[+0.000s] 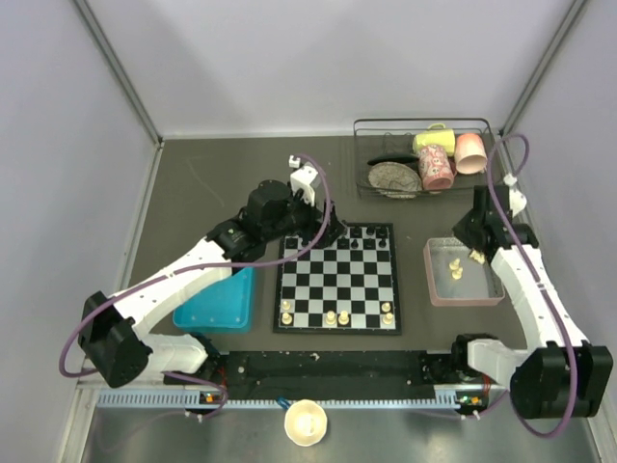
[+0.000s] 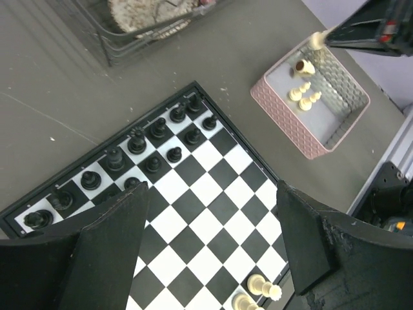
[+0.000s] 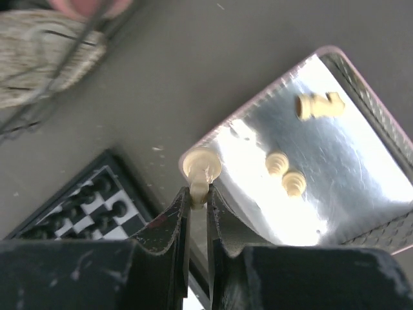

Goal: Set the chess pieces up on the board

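The board (image 1: 337, 278) lies mid-table, with black pieces (image 1: 355, 236) along its far rows and several cream chess pieces (image 1: 331, 316) on its near row. My left gripper (image 1: 326, 231) hovers over the board's far left corner, open and empty; in the left wrist view (image 2: 210, 219) its jaws stand wide apart above the squares. My right gripper (image 3: 197, 194) is shut on a cream piece (image 3: 201, 169), held above the far edge of the pinkish tray (image 1: 430, 277). Three more cream pieces (image 3: 293, 183) lie in that tray.
A blue tray (image 1: 220, 307) sits left of the board under the left arm. A wire rack (image 1: 378, 145) with mugs and a plate stands at the back right. A cream bowl (image 1: 306, 422) sits at the near edge.
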You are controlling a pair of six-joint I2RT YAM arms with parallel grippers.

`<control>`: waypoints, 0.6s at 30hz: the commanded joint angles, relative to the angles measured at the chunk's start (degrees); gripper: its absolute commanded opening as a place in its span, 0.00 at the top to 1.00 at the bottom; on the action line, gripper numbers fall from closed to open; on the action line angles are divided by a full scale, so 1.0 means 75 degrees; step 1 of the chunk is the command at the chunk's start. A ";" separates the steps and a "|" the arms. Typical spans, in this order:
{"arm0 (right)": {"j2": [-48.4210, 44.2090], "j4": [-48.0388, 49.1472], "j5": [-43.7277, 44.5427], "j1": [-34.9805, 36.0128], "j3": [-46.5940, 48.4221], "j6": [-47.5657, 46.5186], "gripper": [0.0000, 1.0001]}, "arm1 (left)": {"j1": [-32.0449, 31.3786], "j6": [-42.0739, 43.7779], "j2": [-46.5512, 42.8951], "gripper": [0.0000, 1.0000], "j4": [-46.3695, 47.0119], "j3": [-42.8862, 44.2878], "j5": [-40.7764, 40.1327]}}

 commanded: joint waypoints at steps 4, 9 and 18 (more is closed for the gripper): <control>0.0121 -0.0669 0.0378 0.1860 0.2018 -0.1570 1.00 | 0.1199 -0.1133 -0.0105 0.17 0.0993 -0.0295 0.0739; 0.0730 -0.0658 0.0473 0.3468 0.2744 -0.1957 1.00 | 0.2079 -0.1744 -0.0527 0.18 0.1183 -0.0741 0.0720; 0.1411 -0.0378 -0.0545 0.5848 0.3122 -0.3187 1.00 | 0.2303 -0.1416 -0.0995 0.18 0.0292 -0.0776 -0.0302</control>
